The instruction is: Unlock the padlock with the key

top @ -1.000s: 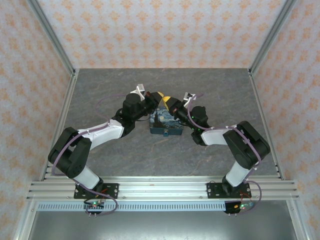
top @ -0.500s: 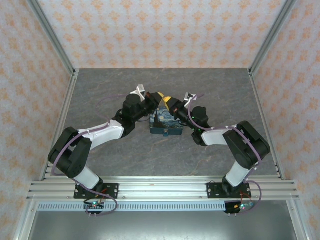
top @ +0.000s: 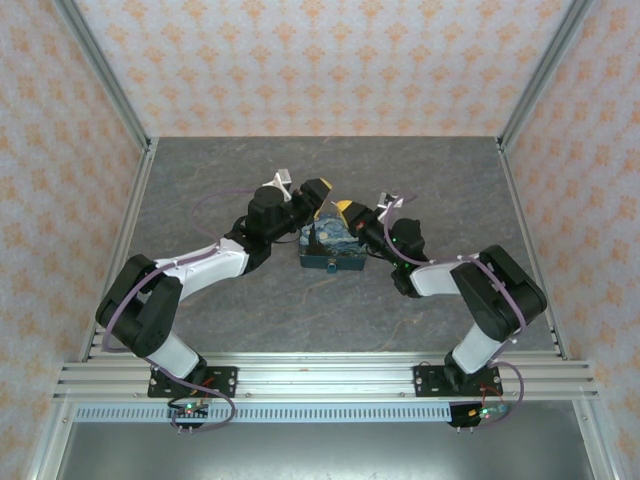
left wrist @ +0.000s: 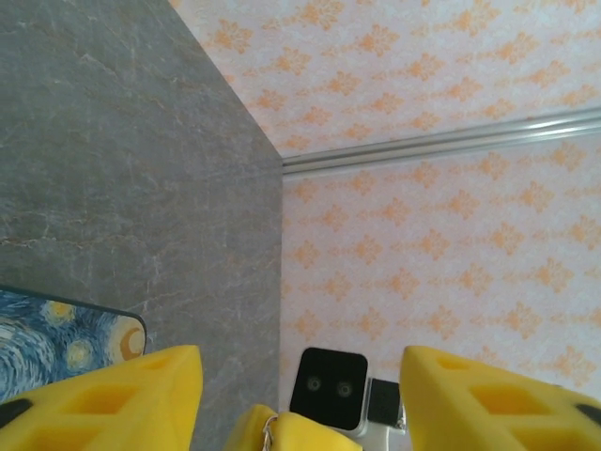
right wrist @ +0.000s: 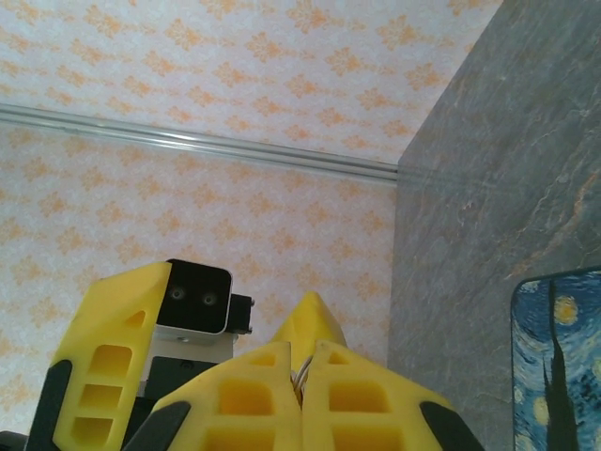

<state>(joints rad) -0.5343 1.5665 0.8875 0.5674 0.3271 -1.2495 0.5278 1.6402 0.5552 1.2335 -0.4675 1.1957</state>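
Observation:
My right gripper (top: 346,211) is shut above the back edge of the starry-night box (top: 331,246). A thin silvery sliver of metal, the key (right wrist: 301,372), is pinched between its yellow fingertips (right wrist: 268,368). In the left wrist view the same sliver (left wrist: 269,428) pokes out of those fingers. My left gripper (top: 320,199) stands open right beside it, one yellow finger (left wrist: 141,395) on each side of the right gripper's tips, and nothing lies in its own jaws. The padlock is hidden from view.
The box rests on the grey table (top: 330,310), between the two arms. Its painted corner appears in the left wrist view (left wrist: 56,343) and the right wrist view (right wrist: 563,357). Patterned walls (top: 320,60) and metal frame posts (top: 105,90) close in the table.
My left gripper has opened and stayed in almost the same place. The right gripper stays shut and has shifted a little to the right.

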